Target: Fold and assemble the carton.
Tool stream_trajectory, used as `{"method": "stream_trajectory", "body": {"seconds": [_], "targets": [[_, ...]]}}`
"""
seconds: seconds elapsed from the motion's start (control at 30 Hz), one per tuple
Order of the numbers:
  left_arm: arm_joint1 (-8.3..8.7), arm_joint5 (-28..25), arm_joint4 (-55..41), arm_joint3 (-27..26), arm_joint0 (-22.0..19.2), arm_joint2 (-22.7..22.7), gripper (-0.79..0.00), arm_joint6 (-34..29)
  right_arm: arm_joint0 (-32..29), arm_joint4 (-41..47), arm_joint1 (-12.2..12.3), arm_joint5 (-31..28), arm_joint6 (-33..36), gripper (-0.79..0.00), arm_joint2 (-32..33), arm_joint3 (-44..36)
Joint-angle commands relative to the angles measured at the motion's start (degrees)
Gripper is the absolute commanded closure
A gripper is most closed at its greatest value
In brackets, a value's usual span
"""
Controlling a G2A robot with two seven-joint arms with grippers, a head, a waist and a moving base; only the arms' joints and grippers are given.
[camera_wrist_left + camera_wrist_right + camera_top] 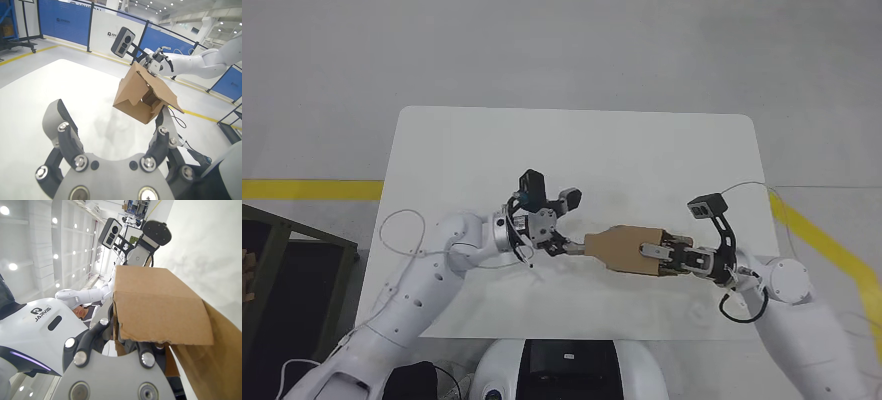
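Carton (622, 248) held off counter (642, 150) by R jaws alone; L jaws open, so loose flaps may spring back.

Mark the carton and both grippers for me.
carton (620, 248): top view, its upper brown panel.
left gripper (111, 108): left wrist view, midway between its spread fingertips.
right gripper (153, 70): left wrist view, fingertips clamping the carton's far edge.
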Motion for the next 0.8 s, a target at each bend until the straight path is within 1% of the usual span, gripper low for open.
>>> {"method": "stream_trajectory", "body": {"seconds": [0.0,0.17,0.27,0.47,0.77], "targets": [[0.32,0.07,-0.28,-0.15,0.74,-1.48,-0.785,0.35,-0.06,0.19,0.03,0.02,0.59,0.000,0.14,-0.06],[0.79,0.93,-0.74,-0.52,1.51,-4.04,-0.785,0.14,-0.38,-1.22,0.13,0.39,2.07,0.000,-0.14,-1.10],[0.74,1.47,-0.89,-0.72,1.33,-4.24,-0.785,-0.42,-0.48,-2.54,0.09,0.81,2.28,0.000,-0.86,-1.89],[0.14,1.53,-0.96,-0.70,0.12,-1.99,-0.785,-2.84,-0.20,-3.50,-0.11,1.25,1.78,0.000,-2.26,-2.97],[-0.77,0.72,-0.79,-0.31,-1.16,1.09,-0.785,-4.73,0.01,-2.59,-0.14,1.18,2.01,0.000,-2.28,-3.19]]}}
